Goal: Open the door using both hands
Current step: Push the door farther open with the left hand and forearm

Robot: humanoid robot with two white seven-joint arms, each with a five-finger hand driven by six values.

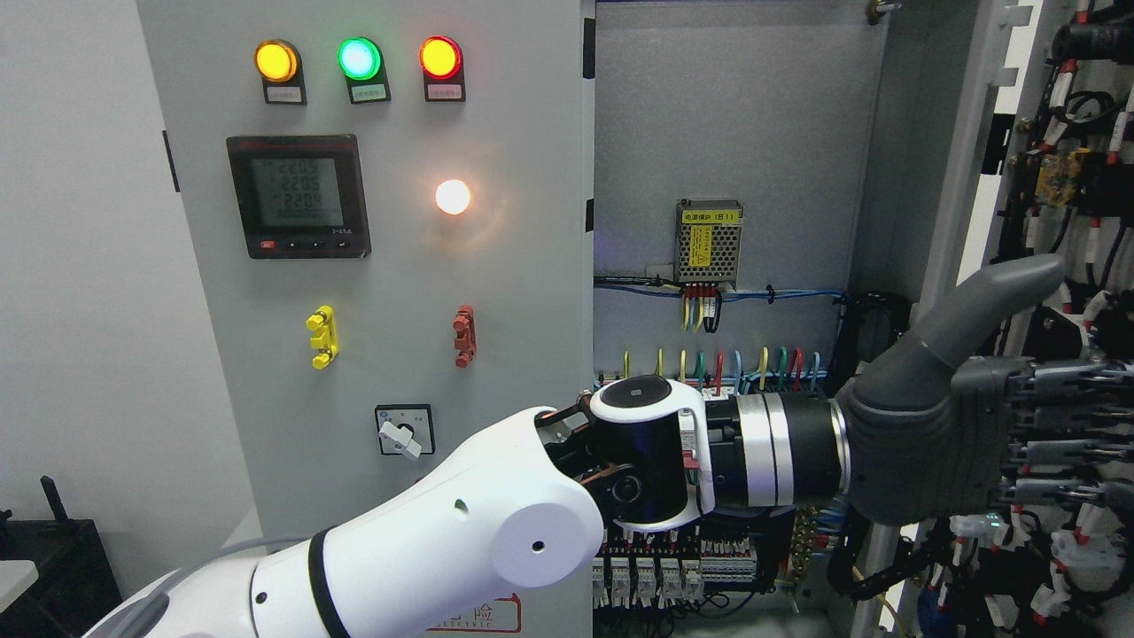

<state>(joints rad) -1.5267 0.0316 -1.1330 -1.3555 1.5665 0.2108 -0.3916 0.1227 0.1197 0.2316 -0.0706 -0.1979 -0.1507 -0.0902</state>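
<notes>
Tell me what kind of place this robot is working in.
Probably an electrical or industrial control room: an open control cabinet with coloured wiring, indicator lamps and a digital power meter.

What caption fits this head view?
Left hand, fingers straight, pressed against the open right door; wiring exposed inside the cabinet.

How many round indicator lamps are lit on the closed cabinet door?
4: amber lamp, green lamp and red lamp in a row along the top, and a white lamp below them, right of the meter. None seems hidden.
</notes>
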